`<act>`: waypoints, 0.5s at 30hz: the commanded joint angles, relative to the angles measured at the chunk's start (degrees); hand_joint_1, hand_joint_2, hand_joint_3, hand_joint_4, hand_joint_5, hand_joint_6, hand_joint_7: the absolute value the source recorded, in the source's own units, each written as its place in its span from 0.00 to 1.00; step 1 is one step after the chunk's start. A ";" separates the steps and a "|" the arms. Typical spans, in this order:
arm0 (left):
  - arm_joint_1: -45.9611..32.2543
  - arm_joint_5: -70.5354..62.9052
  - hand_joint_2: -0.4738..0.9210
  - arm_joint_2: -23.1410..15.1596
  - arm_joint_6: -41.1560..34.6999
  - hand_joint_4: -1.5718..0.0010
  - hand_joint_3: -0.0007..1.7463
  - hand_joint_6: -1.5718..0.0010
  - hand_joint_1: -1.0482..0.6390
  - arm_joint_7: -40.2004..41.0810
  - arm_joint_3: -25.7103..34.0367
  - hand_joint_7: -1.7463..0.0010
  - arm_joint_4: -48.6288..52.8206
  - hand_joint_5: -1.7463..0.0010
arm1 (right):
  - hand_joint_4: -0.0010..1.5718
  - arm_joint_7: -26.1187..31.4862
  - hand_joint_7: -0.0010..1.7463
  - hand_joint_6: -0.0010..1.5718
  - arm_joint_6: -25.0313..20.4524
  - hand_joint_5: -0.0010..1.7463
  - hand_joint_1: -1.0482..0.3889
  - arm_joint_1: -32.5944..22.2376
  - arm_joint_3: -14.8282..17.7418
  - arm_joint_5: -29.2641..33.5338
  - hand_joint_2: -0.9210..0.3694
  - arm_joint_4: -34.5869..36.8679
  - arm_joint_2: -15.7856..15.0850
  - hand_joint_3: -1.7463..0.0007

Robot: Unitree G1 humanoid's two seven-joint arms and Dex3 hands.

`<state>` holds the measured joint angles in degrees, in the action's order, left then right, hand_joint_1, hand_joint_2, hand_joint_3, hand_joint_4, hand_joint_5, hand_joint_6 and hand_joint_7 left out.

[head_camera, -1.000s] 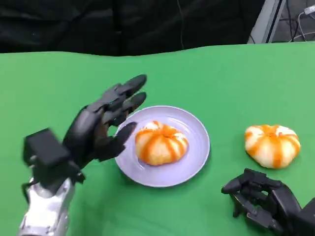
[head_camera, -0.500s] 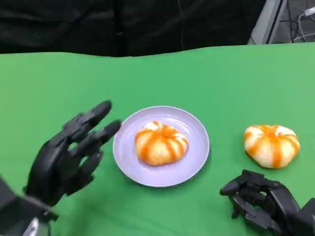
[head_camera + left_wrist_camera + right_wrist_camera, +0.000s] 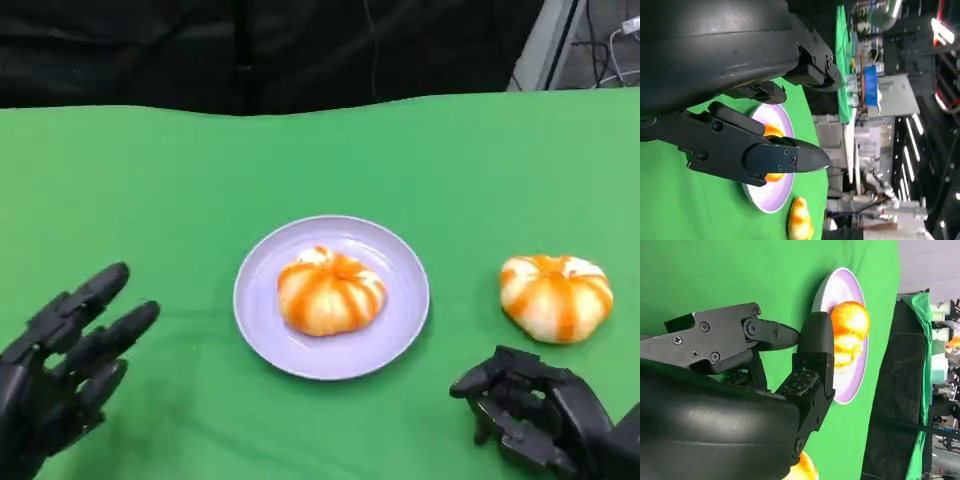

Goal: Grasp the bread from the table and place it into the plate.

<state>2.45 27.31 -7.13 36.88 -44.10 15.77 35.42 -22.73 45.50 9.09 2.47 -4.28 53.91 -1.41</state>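
one bun plated, one bun waiting on the cloth

table: green cloth, flat, with dark clutter behind the far edge.

plate: lilac, at centre, with an orange-striped bun resting in its middle. that placement looks complete.

second bun: on the bare cloth, well to the plate's right and apart from it. judged the next item to move.

left hand: raised at the near left, fingers spread wide, holding nothing, well clear of the plate.

right hand: near the second bun, just short of it, not touching; fingers curled in on nothing.

next move: the right hand should open, reach forward over the second bun and close round it.

obstruction: none between bun and plate; the plated bun leaves limited room.
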 commanded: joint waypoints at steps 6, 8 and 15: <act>0.09 2.65 1.00 -0.75 1.03 0.61 0.18 0.66 0.38 -2.92 3.99 0.98 3.17 0.98 | 0.42 0.30 0.54 0.52 -0.89 0.98 0.55 -0.36 0.44 0.14 0.00 0.77 -1.13 0.75; 0.22 3.33 1.00 -0.63 0.18 0.61 0.18 0.65 0.44 -2.93 4.48 0.98 3.45 0.98 | 0.42 0.34 0.54 0.52 -0.89 0.98 0.55 -0.34 0.45 0.15 0.00 0.77 -1.13 0.75; 0.55 3.53 1.00 -0.15 -1.87 0.58 0.27 0.61 0.74 -2.59 4.72 0.99 3.84 0.99 | 0.42 -0.20 0.53 0.52 -0.92 0.97 0.56 -0.28 0.76 -0.23 0.00 0.98 -1.29 0.75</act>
<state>2.58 31.24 -6.89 35.24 -46.45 20.20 38.78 -22.90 45.49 9.21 2.72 -4.20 54.08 -1.45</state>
